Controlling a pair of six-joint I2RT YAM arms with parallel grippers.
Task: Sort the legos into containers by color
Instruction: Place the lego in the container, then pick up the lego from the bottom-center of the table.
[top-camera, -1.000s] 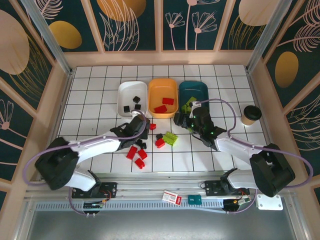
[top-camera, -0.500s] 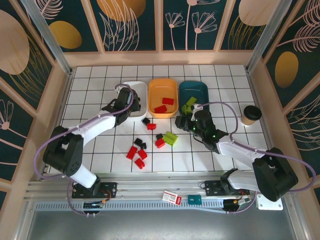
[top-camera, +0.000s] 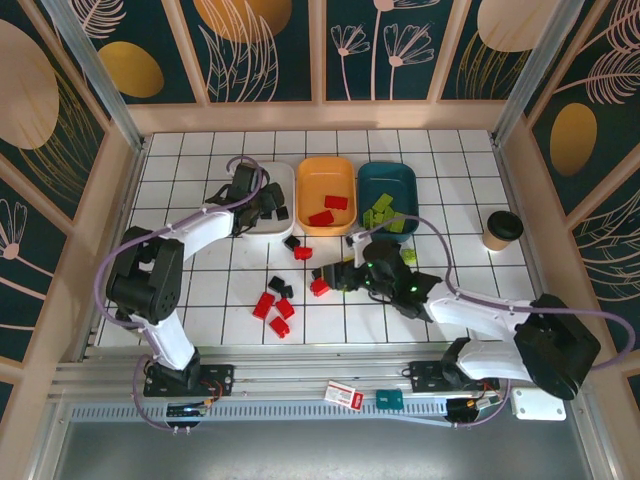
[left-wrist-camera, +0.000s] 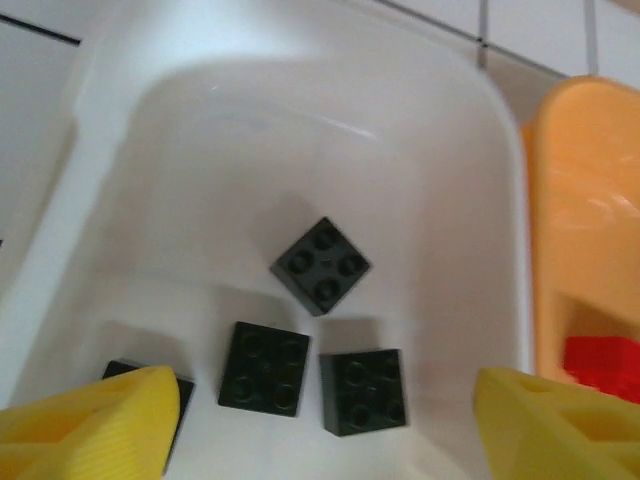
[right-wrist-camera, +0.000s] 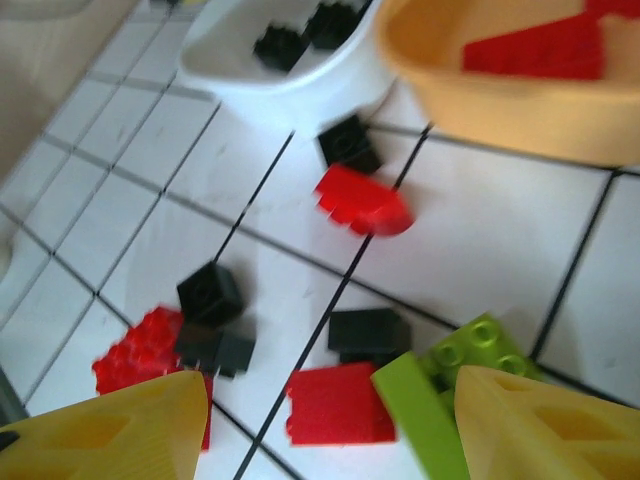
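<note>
- Two yellow fingertips (left-wrist-camera: 90, 420) of the left gripper (left-wrist-camera: 320, 440) stand wide apart with nothing between them, hanging over the white tray (left-wrist-camera: 500, 180).
- Four black bricks (left-wrist-camera: 322, 265) lie on that tray's floor, one half hidden by a fingertip.
- The orange tray (left-wrist-camera: 580, 200), just beside it, holds red bricks (left-wrist-camera: 600, 365).
- The right gripper (right-wrist-camera: 330, 425) is likewise spread, low over the tiled table (right-wrist-camera: 480, 250) and gripping nothing.
- A red brick (right-wrist-camera: 335, 403) and a lime-green brick (right-wrist-camera: 450, 375) lie between its fingers.
- Farther out, loose black cubes (right-wrist-camera: 210, 292) and a rounded red brick (right-wrist-camera: 362, 203) lie on the tiles near the white tray.
- The teal tray (top-camera: 395, 178) holds lime-green bricks (top-camera: 382, 212).
</note>
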